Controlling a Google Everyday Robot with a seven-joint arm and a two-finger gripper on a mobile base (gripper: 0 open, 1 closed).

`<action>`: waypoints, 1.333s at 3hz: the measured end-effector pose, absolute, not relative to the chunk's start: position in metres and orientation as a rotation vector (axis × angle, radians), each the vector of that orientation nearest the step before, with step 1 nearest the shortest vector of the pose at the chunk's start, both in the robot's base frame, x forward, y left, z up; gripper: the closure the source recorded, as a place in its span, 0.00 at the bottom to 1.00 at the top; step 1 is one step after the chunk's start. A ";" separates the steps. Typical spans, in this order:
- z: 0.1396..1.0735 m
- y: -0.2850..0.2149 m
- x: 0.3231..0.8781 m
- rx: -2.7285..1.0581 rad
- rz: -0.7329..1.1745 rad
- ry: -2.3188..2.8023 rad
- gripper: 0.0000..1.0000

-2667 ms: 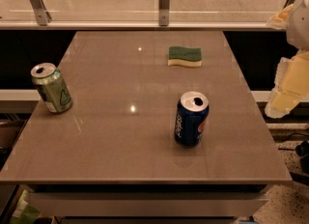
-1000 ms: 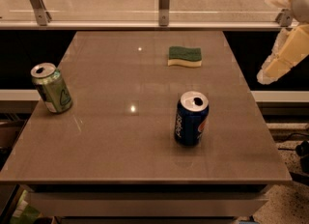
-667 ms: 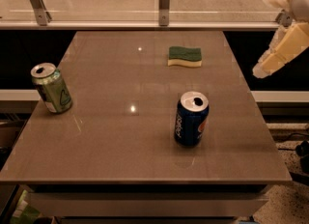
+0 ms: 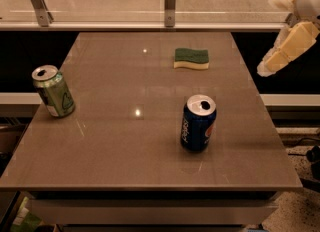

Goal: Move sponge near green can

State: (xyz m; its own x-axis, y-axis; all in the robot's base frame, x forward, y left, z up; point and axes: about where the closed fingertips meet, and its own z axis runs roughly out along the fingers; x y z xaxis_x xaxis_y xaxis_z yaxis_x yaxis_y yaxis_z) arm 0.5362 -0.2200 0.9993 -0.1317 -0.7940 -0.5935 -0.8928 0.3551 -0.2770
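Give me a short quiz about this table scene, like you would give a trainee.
1. True or false: the sponge lies touching the green can.
2. Where is the gripper? A) Pressed onto the sponge. B) In the air beyond the table's right edge in this view, away from every object. C) Resting on the green can's top.
3. Which can stands nearer the sponge: the green can or the blue can?

Key:
1. False. They are far apart, with the sponge toward the far side and the green can at the left edge.
2. B.
3. The blue can.
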 end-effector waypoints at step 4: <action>0.966 -0.232 0.578 -1.377 0.334 1.886 0.00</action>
State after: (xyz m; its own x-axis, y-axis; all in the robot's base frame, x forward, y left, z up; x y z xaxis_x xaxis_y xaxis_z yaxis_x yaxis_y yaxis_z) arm 0.5782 -0.2323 0.9657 -0.1271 -0.6978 -0.7050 -0.8973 0.3838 -0.2182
